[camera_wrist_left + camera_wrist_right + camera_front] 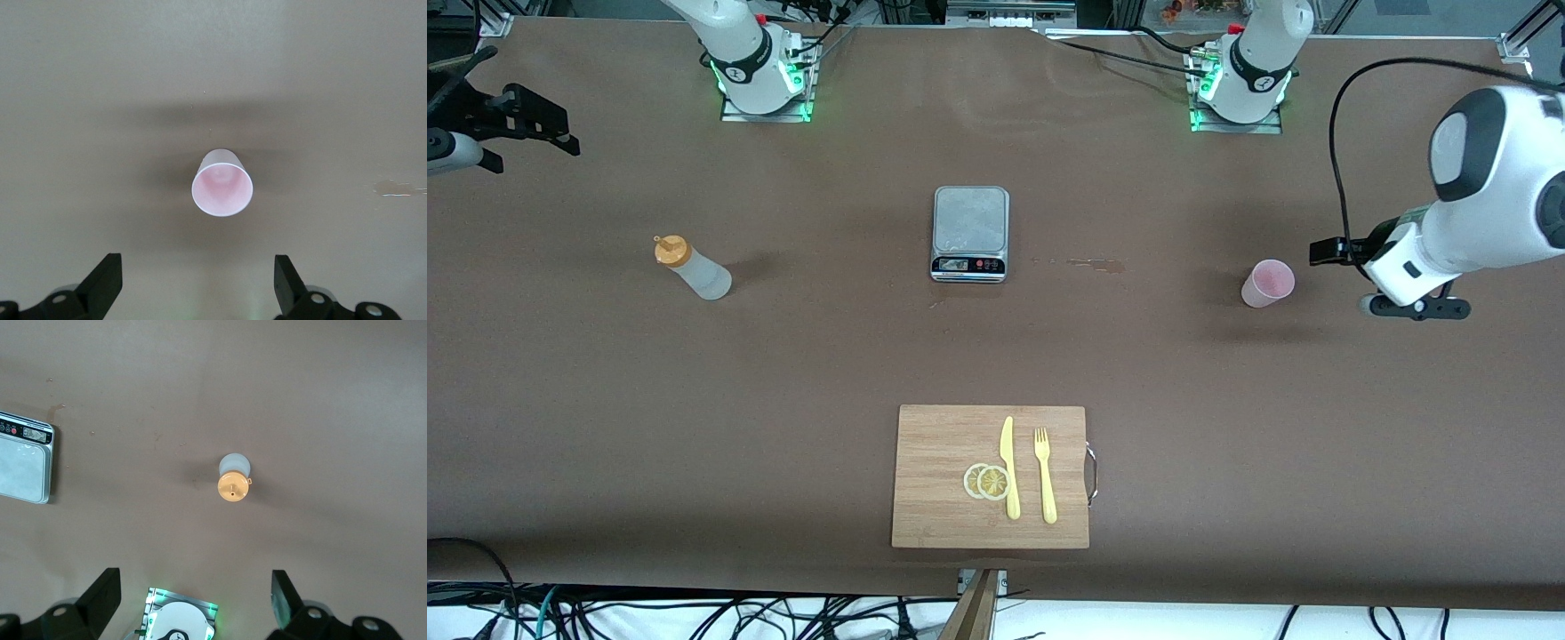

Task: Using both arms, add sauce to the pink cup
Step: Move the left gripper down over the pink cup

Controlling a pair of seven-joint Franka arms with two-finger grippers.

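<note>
While both arms hang in the air at their own ends, the long table (827, 373) under its brown covering holds everything, with a tangle of black cables (694, 618) along the edge nearest the front camera and the two arm bases bolted along the farthest edge. A silver scale (970, 233) sits in the middle, and nearer the front camera lies a wooden cutting board (943, 480) carrying a yellow knife (1009, 467), a yellow fork (1045, 476) and two lemon slices (988, 481); a small pale smear (1089, 262) marks the cover between scale and cup. The pink cup (1267, 283) stands upright toward the left arm's end, its open mouth facing up, and the left gripper (198, 283) hovers near it with its fingers spread wide, holding nothing; in the left wrist view the cup (222, 182) sits centred between the two fingers (103, 283) but well clear of them. The sauce bottle (692, 268) stands upright toward the right arm's end, long axis vertical, orange nozzle cap on top. The right gripper (197, 603) hangs over the table edge at that end, jaws likewise wide apart and empty, and the right wrist view looks almost straight down on the bottle's cap (233, 485), centred between the fingers yet apart from them.
</note>
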